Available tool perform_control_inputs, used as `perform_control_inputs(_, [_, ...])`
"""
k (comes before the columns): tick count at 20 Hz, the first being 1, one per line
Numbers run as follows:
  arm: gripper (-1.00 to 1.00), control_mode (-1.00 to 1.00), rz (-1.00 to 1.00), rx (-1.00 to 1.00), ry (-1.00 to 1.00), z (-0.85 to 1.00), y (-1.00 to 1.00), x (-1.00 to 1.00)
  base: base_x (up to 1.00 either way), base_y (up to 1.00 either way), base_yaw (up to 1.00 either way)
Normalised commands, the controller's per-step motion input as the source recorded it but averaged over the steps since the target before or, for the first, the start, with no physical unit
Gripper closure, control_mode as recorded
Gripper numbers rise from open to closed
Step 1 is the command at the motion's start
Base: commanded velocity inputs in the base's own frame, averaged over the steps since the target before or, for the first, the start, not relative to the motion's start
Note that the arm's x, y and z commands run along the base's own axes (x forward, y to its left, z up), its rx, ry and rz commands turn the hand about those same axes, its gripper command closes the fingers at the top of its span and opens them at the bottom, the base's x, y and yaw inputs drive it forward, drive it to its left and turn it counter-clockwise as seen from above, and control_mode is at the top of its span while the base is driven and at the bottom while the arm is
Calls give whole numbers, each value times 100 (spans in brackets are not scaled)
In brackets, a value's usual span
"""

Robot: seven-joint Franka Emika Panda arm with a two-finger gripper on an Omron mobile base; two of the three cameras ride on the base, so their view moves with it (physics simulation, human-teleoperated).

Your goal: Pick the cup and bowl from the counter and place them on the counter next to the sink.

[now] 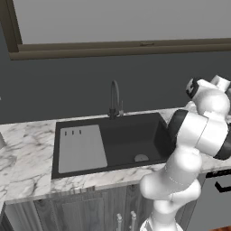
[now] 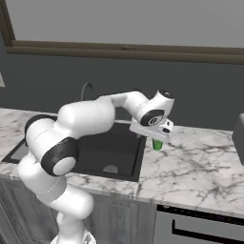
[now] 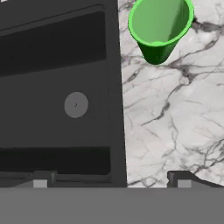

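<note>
The green cup (image 3: 159,26) stands upright on the white marble counter (image 3: 175,109), just beside the rim of the black sink (image 3: 57,87). In the right base view the cup (image 2: 157,144) peeks out below the hand, on the counter (image 2: 200,162) right of the sink (image 2: 109,152). My gripper (image 3: 111,181) hangs above the sink's rim, a little short of the cup. It is open, its fingertips (image 3: 181,180) wide apart with nothing between them. The bowl is out of view.
The sink (image 1: 113,140) has a grey drainboard (image 1: 82,148) on its left, a round drain (image 1: 141,158) and a dark curved faucet (image 1: 115,101) behind. A grey object (image 2: 238,131) stands at the counter's far right. Dark cabinets run below.
</note>
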Motion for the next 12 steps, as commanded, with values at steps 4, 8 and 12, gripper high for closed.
perform_control_inputs(4, [-100, -100, 0, -1, 14, 52, 51, -69, 0, 0, 0])
perform_control_inputs(8, [-100, -100, 0, 0, 12, 32, 41, -70, 0, 0, 0])
perform_control_inputs(12, [-100, -100, 0, 0, 3, 5, 51, -74, 0, 0, 0])
